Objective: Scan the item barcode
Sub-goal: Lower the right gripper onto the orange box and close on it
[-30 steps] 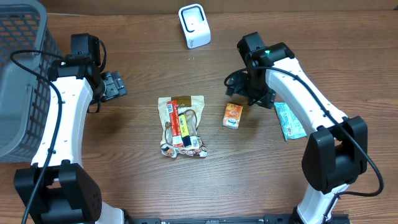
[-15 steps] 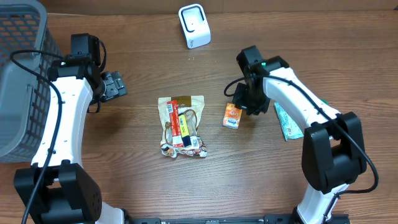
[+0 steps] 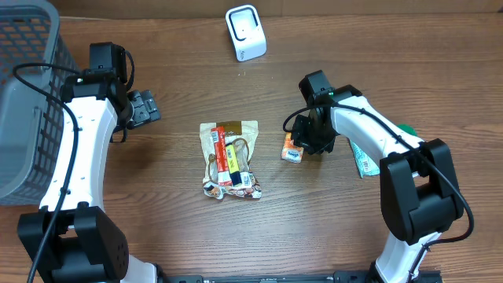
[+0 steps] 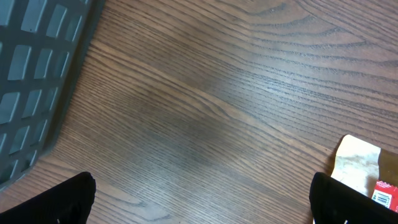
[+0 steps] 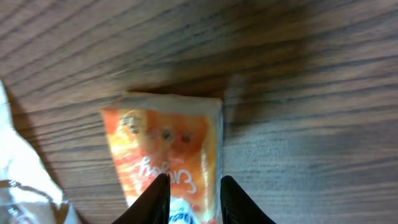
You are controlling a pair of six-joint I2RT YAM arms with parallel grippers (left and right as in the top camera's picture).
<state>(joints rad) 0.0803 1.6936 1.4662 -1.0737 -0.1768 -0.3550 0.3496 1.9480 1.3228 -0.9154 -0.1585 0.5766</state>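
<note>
A small orange packet (image 3: pixel 291 148) lies flat on the wooden table right of centre. My right gripper (image 3: pixel 309 142) is down on it. In the right wrist view the two dark fingers (image 5: pixel 159 194) are narrowed over the right-hand part of the orange packet (image 5: pixel 161 140), one finger lying over its face and the other at its edge, but the right gripper (image 5: pixel 191 200) is not yet shut on it. A white barcode scanner (image 3: pixel 245 33) stands at the back centre. My left gripper (image 3: pixel 145 108) hangs open over bare wood at the left, its tips wide apart (image 4: pixel 202 205).
A heap of snack bags (image 3: pixel 229 157) lies mid-table; its tan corner (image 4: pixel 359 163) shows in the left wrist view. A teal packet (image 3: pixel 366 155) lies by the right arm. A grey mesh basket (image 3: pixel 23 102) fills the far left, and its wall (image 4: pixel 37 62) is near the left gripper.
The right gripper came down and forward onto the orange packet and its jaws narrowed around it. The left arm has not moved.
</note>
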